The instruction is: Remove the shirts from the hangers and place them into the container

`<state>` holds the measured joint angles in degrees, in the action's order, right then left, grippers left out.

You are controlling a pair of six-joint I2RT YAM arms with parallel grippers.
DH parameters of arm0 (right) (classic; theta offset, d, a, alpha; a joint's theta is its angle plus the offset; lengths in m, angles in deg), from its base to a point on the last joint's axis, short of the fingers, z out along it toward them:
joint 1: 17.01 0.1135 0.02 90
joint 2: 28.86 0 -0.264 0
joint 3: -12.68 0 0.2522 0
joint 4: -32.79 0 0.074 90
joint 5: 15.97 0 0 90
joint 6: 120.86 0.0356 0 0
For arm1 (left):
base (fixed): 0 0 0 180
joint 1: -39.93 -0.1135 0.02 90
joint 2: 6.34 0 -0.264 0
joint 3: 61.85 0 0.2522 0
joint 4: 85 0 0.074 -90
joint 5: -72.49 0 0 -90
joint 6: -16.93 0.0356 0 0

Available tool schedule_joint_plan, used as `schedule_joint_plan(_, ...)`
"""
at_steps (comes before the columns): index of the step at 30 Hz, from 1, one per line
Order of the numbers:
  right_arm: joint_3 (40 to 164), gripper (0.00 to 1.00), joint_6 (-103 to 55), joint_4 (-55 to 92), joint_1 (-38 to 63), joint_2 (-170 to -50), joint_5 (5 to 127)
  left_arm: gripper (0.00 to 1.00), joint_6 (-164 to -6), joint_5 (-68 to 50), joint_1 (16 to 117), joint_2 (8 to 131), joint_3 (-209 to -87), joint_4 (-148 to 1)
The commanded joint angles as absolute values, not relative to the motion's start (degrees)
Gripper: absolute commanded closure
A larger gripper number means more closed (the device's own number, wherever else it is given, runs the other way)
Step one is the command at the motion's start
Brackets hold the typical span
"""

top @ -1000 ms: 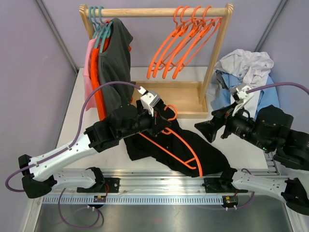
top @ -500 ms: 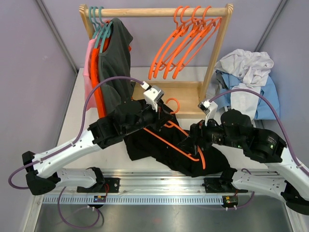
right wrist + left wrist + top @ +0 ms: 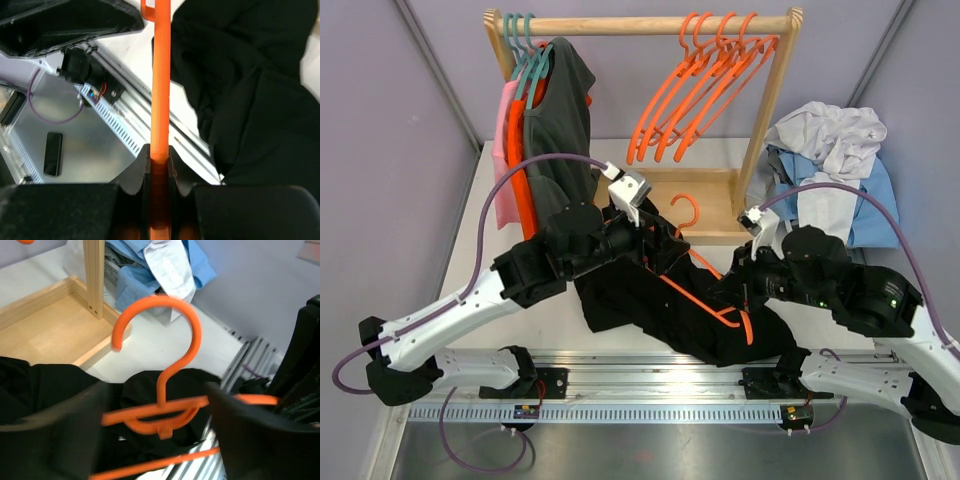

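Nearest the arm bases, the black shirt (image 3: 645,300) lies crumpled on the table (image 3: 150,347) with its orange hanger (image 3: 195,335) held above it. It is off the rail and already off the hanger. The right gripper (image 3: 160,160) has its fingers pressed together on one sloping arm of that hanger, at the shirt's right side. The left gripper (image 3: 160,425) sits at the collar end with its fingers spread wide, one on each side of the hanger's neck below the hook, and grips nothing.

To the far right of the table, white shirts (image 3: 825,130) and light blue shirts (image 3: 870,205) are heaped together. The container (image 3: 112,275) beneath them is almost hidden; a pale slotted wall beside the rack's post is probably part of it.

Farthest back stands the wooden rack (image 3: 640,22). At the right end of its rail hang several bare orange hangers (image 3: 705,90), so those shirts look already dealt with. At the left end, on teal hangers (image 3: 520,40), three shirts remain: the dark grey shirt (image 3: 565,130), the orange shirt (image 3: 520,175) and the pink shirt (image 3: 500,140).

The task looks to be past its midpoint. What is left is to free the black shirt from its hanger, drop it on the heap, and strip the three still hanging.
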<state>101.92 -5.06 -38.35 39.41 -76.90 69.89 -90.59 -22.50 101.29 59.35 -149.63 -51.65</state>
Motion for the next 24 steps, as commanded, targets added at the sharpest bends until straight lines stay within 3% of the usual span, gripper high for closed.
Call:
schedule_joint_plan(1, 109.83, 1.0, -8.79, -39.06, 39.5, -75.8, 76.13, 0.01, -91.27, -21.38, 101.8, 55.02, -152.52, -56.04)
schedule_joint_plan(13, 121.62, 1.0, -16.88, -30.63, 39.5, -80.19, 74.29, 0.01, -93.9, -16.53, 103.03, 44.2, -146.64, -59.38)
schedule_joint_plan(24, 127.23, 1.0, -16.45, -20.79, 39.41, -88.09, 93.44, 0.01, -95.83, -19.52, 103.03, 38.49, -143.3, -57.45)
